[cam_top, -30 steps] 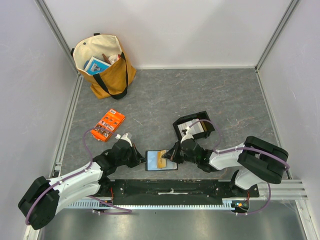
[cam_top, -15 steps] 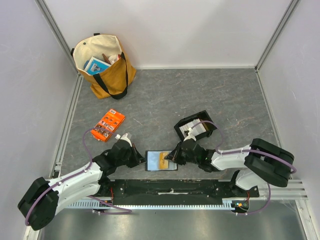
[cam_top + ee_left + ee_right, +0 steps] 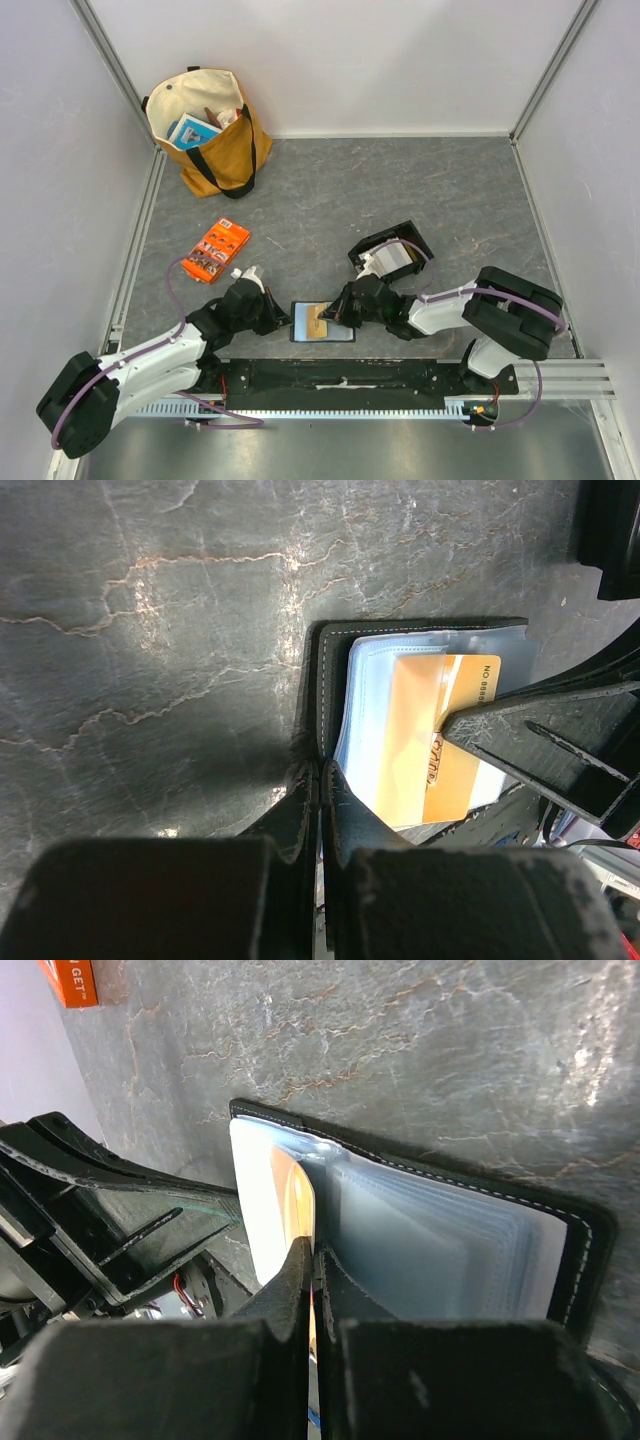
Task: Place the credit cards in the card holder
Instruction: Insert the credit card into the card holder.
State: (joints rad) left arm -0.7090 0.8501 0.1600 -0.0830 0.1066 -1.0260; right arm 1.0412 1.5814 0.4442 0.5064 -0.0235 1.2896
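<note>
The black card holder (image 3: 338,337) lies open near the table's front edge, its clear blue-tinted sleeves showing in the left wrist view (image 3: 372,695) and the right wrist view (image 3: 440,1245). My left gripper (image 3: 284,317) is shut on the holder's left edge (image 3: 319,768). My right gripper (image 3: 341,313) is shut on a tan-orange credit card (image 3: 318,322), held edge-on (image 3: 312,1252). The card (image 3: 430,730) lies partly tucked into a sleeve. More whitish cards (image 3: 394,260) lie in the black tray (image 3: 412,235) behind my right gripper.
An orange printed packet (image 3: 217,250) lies left of centre and shows in the right wrist view (image 3: 70,980). A tan tote bag (image 3: 205,125) stands at the back left. Metal rails run along the table's left and front edges.
My right gripper has moved left with the orange card, sliding it farther over the holder's sleeves. My left gripper has kept its hold.
</note>
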